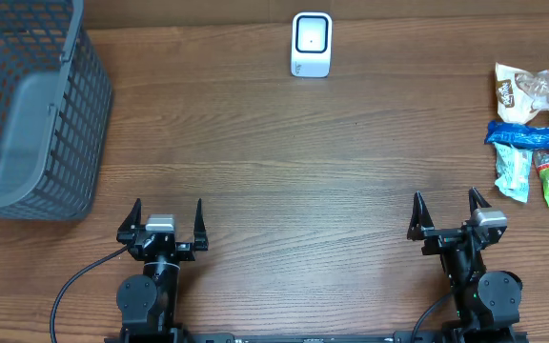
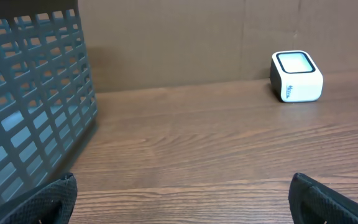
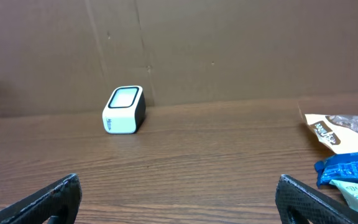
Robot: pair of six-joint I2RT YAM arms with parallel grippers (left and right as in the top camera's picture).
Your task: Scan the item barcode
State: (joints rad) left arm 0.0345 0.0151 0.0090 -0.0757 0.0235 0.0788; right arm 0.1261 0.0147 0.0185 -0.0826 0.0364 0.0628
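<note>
Overhead view: the snack packets [image 1: 541, 95] lie at the bench [image 1: 284, 162] edge, at 2 o'clock from the right arm [image 1: 484, 286] and well apart from its jaws. The blue packet [image 1: 532, 134] runs 9-to-3. The scanner [image 1: 312, 44] stands at 11 o'clock from that arm. The right arm is judged nearer the packets. It and the left arm [image 1: 146, 295] sit low at 6 o'clock, jaws spread wide, empty, pointing to 12.
</note>
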